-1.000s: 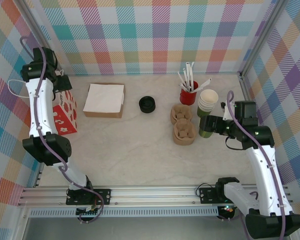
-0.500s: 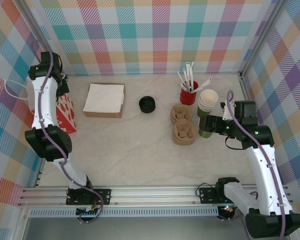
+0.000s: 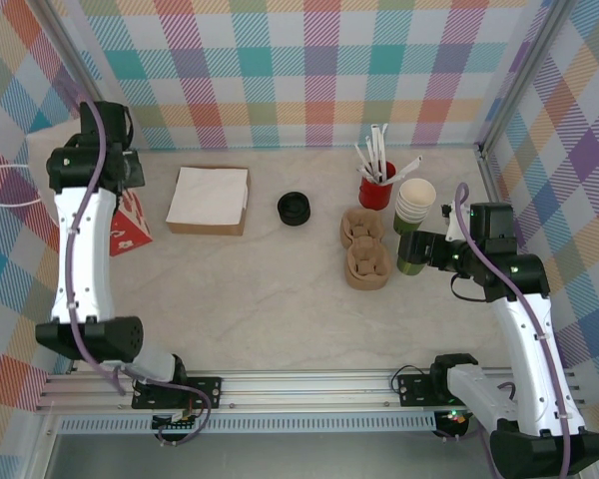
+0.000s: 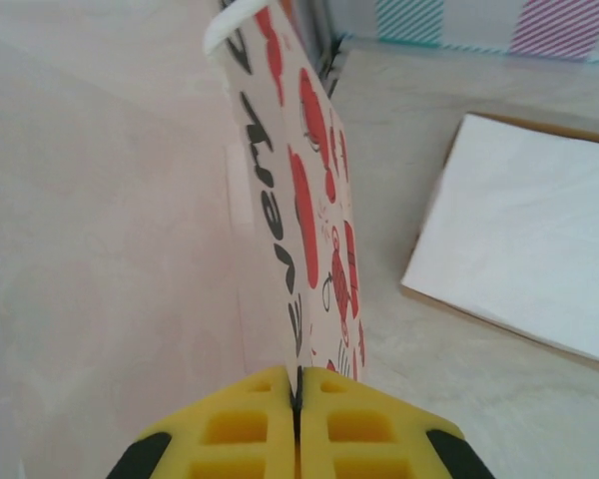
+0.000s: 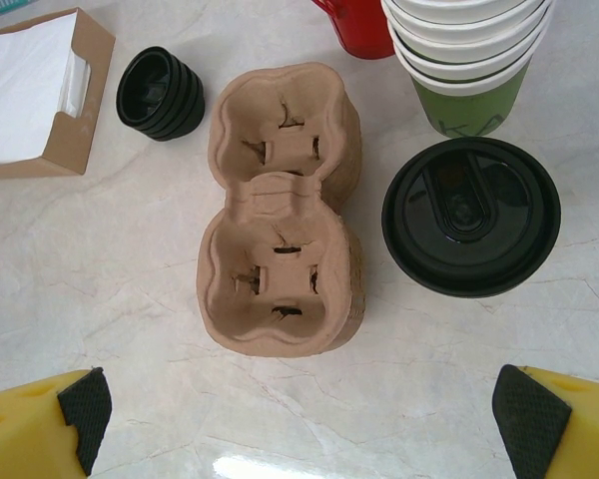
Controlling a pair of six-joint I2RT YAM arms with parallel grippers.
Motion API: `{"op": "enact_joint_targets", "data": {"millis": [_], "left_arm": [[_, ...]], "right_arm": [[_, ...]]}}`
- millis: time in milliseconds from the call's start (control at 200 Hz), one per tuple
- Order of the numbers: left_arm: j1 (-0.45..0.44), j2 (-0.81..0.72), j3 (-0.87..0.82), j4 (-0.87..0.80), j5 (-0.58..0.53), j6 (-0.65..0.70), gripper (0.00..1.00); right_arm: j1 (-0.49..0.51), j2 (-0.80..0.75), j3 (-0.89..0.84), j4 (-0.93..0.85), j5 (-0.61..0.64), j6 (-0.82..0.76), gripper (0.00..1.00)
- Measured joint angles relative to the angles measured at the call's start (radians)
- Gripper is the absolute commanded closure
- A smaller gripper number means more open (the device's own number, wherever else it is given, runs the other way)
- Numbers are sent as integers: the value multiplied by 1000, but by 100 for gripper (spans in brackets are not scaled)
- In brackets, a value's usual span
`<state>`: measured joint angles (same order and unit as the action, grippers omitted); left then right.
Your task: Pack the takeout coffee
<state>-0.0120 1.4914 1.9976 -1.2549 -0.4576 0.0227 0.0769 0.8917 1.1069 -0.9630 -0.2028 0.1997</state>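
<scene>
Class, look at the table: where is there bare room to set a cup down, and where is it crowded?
Free: the wide near half of the table, in front of the napkin box and lids; also the gap between lids and carrier. Crowded: the right rear, where carrier, coffee, red cup and cup stack huddle.

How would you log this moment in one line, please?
left fingers: shut on bag edge | right fingers: open near coffee | coffee: on table beside carrier
</scene>
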Motion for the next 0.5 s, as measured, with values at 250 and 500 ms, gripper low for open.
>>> {"op": "enact_joint_targets", "data": {"millis": [250, 500], "left_arm": [[-327, -86, 29, -151, -61, -71, 100], [-723, -79, 14, -266, -101, -228, 100]], "right_arm": [[0, 0, 0, -8, 8, 13, 0], [0, 21, -4, -18, 34, 32, 0]]}}
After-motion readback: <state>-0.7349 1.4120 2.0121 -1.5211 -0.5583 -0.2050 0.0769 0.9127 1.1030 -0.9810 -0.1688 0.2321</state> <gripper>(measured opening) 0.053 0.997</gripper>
